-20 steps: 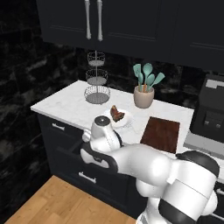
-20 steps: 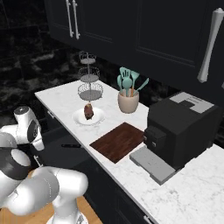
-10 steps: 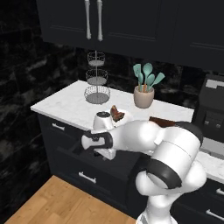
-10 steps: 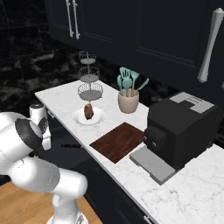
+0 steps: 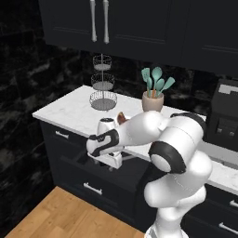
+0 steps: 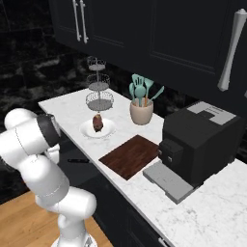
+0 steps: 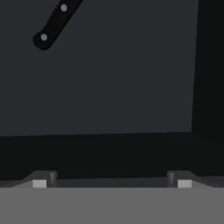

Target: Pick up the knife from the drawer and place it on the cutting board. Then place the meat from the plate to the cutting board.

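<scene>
Knife (image 7: 54,24): a slim black handle with two pale rivets and a rounded end, lying on the drawer's flat floor at the upper left of the hand view; the blade runs out of frame.
Drawer (image 7: 122,78): pulled open under the counter, with a smooth matte dark-grey floor and a darker side wall at the right of the hand view; it shows as a dark cavity below the gripper in the left base view (image 5: 93,160).
Gripper (image 7: 111,178): pointed down into the drawer, fingers spread wide with nothing between them, well apart from the knife handle.
Meat (image 6: 98,122): a small reddish-brown chunk with paler streaks, sitting on the plate.
Plate (image 6: 87,129): round, plain white, shallow rim, on the marble.
Cutting board (image 6: 131,156): flat rectangle of dark reddish wood grain, bare, between plate and coffee machine.
Counter (image 6: 67,108): white veined marble.
Coffee machine (image 6: 198,142): a boxy black block.
</scene>
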Controlling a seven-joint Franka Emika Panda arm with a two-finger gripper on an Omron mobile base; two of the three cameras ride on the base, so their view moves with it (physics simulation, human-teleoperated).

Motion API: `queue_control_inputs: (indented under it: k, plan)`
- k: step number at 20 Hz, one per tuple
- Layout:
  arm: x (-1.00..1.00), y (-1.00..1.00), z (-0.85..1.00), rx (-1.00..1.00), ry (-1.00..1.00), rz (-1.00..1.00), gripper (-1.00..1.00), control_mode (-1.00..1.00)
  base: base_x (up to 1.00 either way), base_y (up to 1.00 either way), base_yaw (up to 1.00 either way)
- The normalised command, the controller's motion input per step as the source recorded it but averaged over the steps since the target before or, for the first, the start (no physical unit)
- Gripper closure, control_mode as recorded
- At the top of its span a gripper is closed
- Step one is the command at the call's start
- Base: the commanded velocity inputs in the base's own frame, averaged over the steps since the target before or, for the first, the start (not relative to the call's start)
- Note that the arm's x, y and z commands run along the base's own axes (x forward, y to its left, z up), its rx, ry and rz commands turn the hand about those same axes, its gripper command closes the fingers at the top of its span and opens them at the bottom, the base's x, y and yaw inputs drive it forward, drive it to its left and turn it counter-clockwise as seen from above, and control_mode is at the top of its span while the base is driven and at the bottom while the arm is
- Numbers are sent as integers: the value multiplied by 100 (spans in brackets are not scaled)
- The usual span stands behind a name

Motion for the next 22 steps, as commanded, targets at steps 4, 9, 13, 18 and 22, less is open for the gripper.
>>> queue_control_inputs:
  k: [4, 9, 13, 18, 22]
  plan:
    - [-17, 13, -30, 0, 0, 0, -100, -100, 0, 0, 0]
    - [-10, 18, -32, 0, 0, 0, -100, -100, 0, 0, 0]
    - [-4, 10, -33, 0, 0, 0, -100, -100, 0, 0, 0]
    - [-24, 32, -40, 0, 0, 0, -100, -100, 0, 0, 0]
    - [-48, 52, -57, 0, 0, 0, -100, -100, 0, 0, 0]
